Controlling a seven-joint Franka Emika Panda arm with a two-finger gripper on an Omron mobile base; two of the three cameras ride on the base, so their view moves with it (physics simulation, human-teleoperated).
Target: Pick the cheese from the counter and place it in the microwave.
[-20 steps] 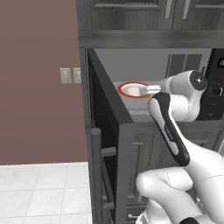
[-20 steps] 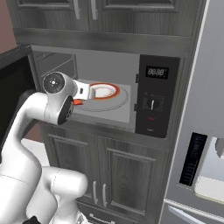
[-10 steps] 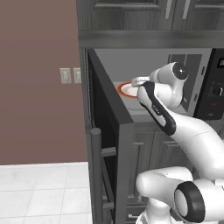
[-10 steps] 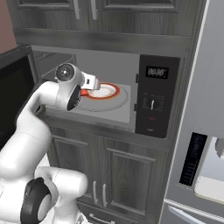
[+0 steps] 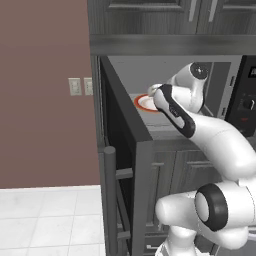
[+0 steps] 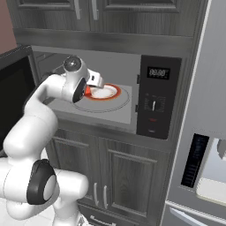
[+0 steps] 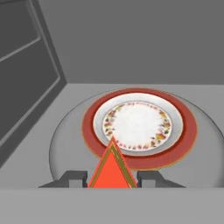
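The cheese (image 7: 111,168), an orange-red wedge with a yellow edge, sits pinched between my gripper (image 7: 111,178) fingers; the gripper is shut on it. It hangs just inside the microwave (image 6: 156,101), over the near rim of the round glass turntable (image 7: 65,144). A white plate with a red rim (image 7: 138,127) lies on that turntable just beyond the wedge's tip. From the right base view the gripper (image 6: 93,83) reaches into the light grey cavity, with the cheese (image 6: 87,91) at the plate's (image 6: 106,92) left edge. The counter is out of view.
The microwave's dark door (image 5: 122,130) stands swung open on the left, close beside the arm. Dark cabinets (image 6: 119,6) sit above and below the cavity. A grey fridge with a dispenser (image 6: 198,163) stands at the right. The cavity's back wall (image 7: 131,39) lies behind the plate.
The arm has stretched forward and carried the cheese from the cavity's opening deeper in, up to the plate's near rim. The grip on the wedge is unchanged.
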